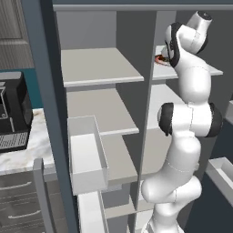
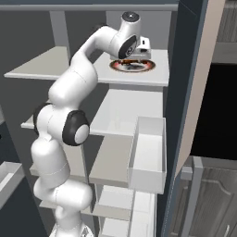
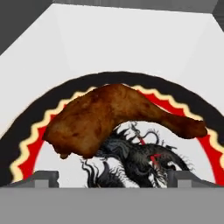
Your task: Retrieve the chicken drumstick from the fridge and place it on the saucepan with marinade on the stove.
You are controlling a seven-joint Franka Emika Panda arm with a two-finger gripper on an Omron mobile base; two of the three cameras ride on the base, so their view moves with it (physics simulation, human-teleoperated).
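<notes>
Reddish-brown chicken drumstick (image 3: 109, 120) lies on a round white plate with black rim, red-yellow zigzag band and dark dragon print (image 3: 183, 105), centre of the hand view, thick end left, bone end pointing right. Plate sits on the pale top shelf (image 2: 157, 76) of the open slate blue-grey fridge (image 1: 43, 113), upper middle of the right base view. White arm's pincer (image 3: 113, 178) is released, hovering over the plate, tips wide apart at the bottom of the hand view, short of the meat, not touching it as far as I can tell. Risks, as judgement: drumstick is curved and tapered, so closing off-centre could squirt it sideways or roll it off the plate; descending too far could hit the plate and shove it back on the shelf; lifting out carelessly could clip the fridge wall.
</notes>
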